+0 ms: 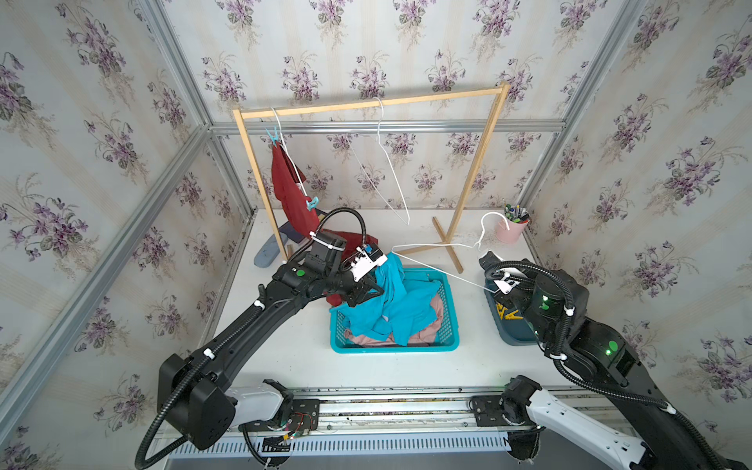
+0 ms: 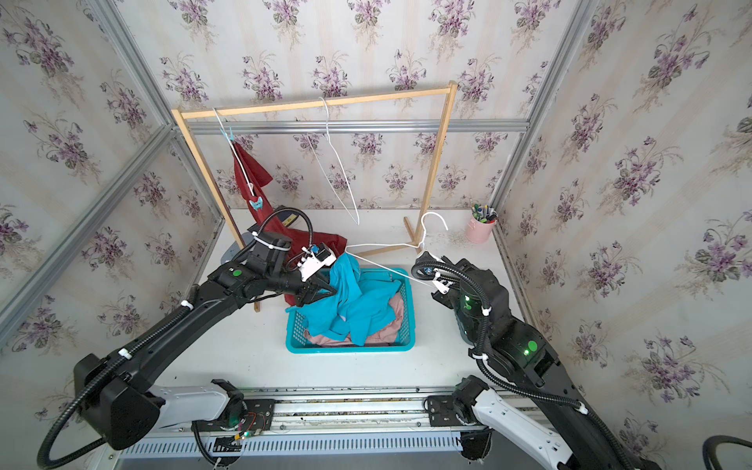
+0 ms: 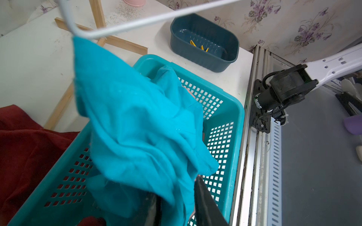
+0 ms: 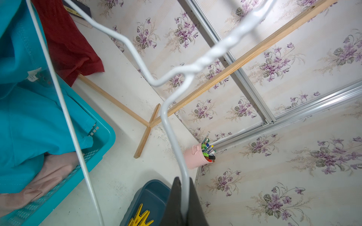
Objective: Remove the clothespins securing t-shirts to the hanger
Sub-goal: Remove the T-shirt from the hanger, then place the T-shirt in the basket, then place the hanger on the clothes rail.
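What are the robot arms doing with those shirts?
Unpinning shirts from hangers. The right tool pinches a white hanger, and a turquoise t-shirt trails from it into the teal basket, over a pink t-shirt. The left tool is at that cloth. The dark bin holds yellow clothespins. The red t-shirt hangs on the rack with two blue clothespins.

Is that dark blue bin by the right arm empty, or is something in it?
Not empty: yellow clothespins lie on the floor of the dark blue bin.
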